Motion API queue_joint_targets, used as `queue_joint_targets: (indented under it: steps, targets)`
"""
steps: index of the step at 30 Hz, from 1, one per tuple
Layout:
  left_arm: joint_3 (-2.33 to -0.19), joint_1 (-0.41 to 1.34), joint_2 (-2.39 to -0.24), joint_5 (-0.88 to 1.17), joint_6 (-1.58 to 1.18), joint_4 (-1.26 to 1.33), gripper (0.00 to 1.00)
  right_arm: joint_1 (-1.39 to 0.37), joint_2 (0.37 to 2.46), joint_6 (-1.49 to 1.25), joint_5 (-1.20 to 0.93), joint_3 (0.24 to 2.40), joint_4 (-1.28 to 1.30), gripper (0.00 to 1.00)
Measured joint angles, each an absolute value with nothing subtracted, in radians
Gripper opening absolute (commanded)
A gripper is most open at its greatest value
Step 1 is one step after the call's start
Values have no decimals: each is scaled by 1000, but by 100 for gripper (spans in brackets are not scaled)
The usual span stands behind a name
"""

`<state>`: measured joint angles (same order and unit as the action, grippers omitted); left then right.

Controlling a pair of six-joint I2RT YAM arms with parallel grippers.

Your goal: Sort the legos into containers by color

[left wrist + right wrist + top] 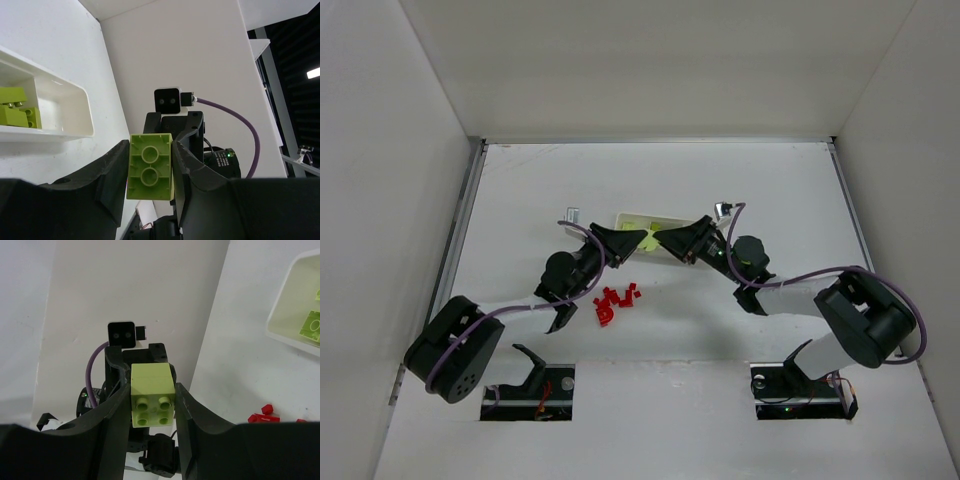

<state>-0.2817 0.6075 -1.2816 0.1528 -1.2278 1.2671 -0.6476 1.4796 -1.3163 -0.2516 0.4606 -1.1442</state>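
- Left claw (150, 162) is closed on an oblong lime-green brick (149, 175), pinched between both fingers.
- Right claw (152, 402) clamps a square four-stud lime-green brick (152, 385) between its fingers.

The left gripper (641, 237) and right gripper (659, 236) meet nose to nose just in front of the tray (632, 216), so each bars the other's straight path. From above I cannot tell whether the tips touch.

Both jaws are full: one clamps the left-held lime brick (150, 166), the other the right-held lime brick (152, 395).

In the tray compartment seen from the left wrist, green bricks (17, 107) fill one end and the rest of its floor is bare.

A heap of red bricks (614, 300) lies between the arms, near the left forearm.

Bare table (780, 190) runs beyond the tray and out to both sides — bounded by the left wall (390, 200) and right wall (910, 150).
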Motion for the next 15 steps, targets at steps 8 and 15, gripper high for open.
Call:
queue_joint_targets:
  steps: [8, 15]
  targets:
    - [-255, 526, -1221, 246, -1227, 1254, 18, -645, 1451, -1308, -278, 459, -1121, 37]
    - [-204, 366, -1084, 228, -1198, 1164, 18, -623, 1441, -1281, -268, 461, -1084, 37]
